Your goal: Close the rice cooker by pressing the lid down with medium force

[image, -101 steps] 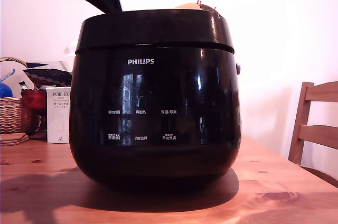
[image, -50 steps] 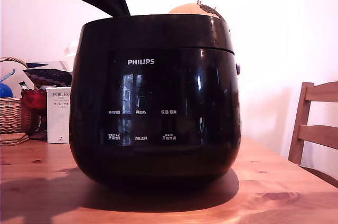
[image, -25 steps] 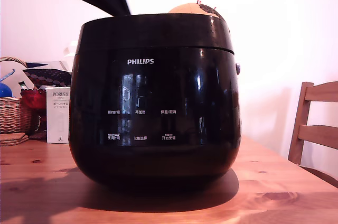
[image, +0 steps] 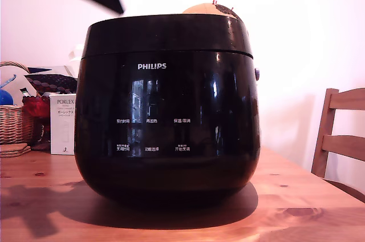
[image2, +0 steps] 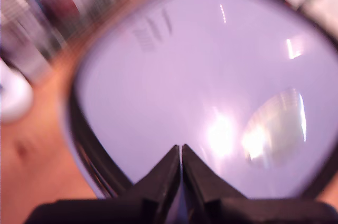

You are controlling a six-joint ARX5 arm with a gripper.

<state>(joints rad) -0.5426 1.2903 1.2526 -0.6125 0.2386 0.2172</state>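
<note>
Wooden table [image: 308, 208], wooden chair [image: 341, 139] at exterior view's right, seemingly white, overexposed wall [image: 302, 36]

Glossy black rice cooker [image: 166, 111] — lid [image: 165, 33] down

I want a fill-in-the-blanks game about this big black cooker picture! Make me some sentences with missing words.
1. The white brand word on the rice cooker reads ____.
2. The lid sits ____ on the cooker.
3. In the wrist view the pincer has its two fingers pressed ____.
4. At the exterior view's right stands a wooden ____.

Missing words: PHILIPS; closed; together; chair
</note>
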